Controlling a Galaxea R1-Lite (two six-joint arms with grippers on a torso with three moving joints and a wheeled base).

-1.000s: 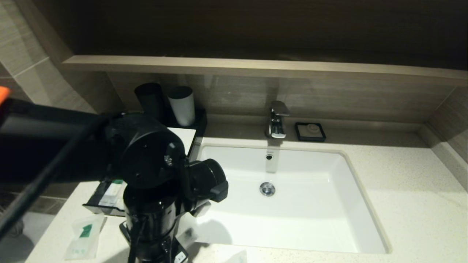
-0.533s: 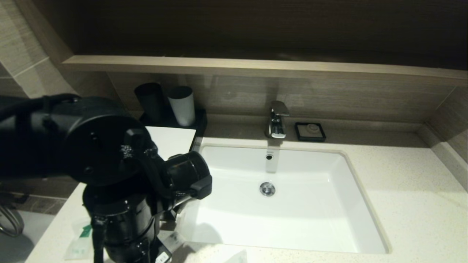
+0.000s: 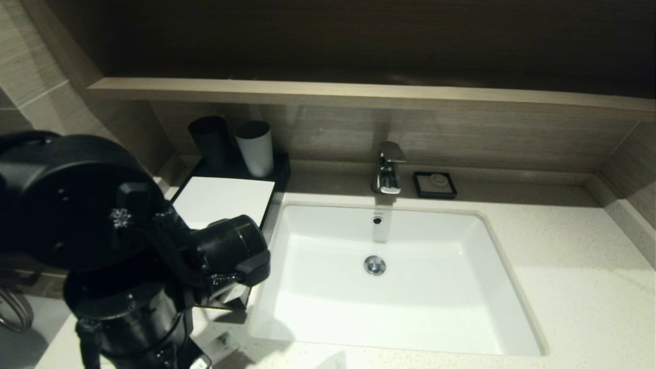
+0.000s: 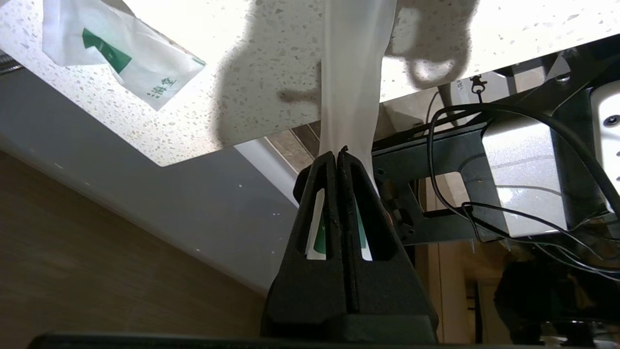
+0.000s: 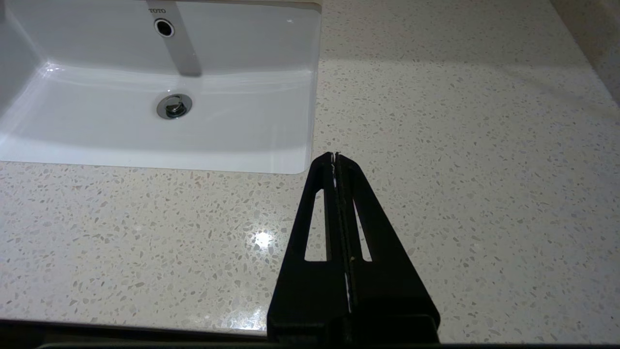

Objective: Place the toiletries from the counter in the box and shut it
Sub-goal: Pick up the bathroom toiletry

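The left gripper (image 4: 338, 157) has its two black fingers pressed together on a white sachet (image 4: 351, 72), pinching it near one end; the sachet hangs taut away from the fingertips toward the speckled white counter (image 4: 252, 97), and a green mark on it shows through the slots in the fingers. A second sachet (image 4: 118, 51), white with a green arrow-like mark and green print, lies flat on the counter near its edge, well apart from the held one. In the head view the left arm (image 3: 118, 246) fills the lower left and hides most of the front of the box (image 3: 223, 202), the flat black case with a white top panel that sits on the counter just left of the basin (image 3: 389, 287). Its drawer and whatever lies in it are hidden behind the arm, so I cannot tell whether it is open or what it contains. On the back of the box stand a black cup (image 3: 210, 138) and a white cup (image 3: 254, 147), upright and side by side; their insides cannot be seen. The basin holds only its drain fitting (image 3: 374, 265), with the chrome tap (image 3: 388, 168) behind it and a small black square soap dish (image 3: 435, 184) just to the tap's right. The right gripper (image 5: 335, 156) hangs over bare counter to the basin's right, fingers together with nothing between them.
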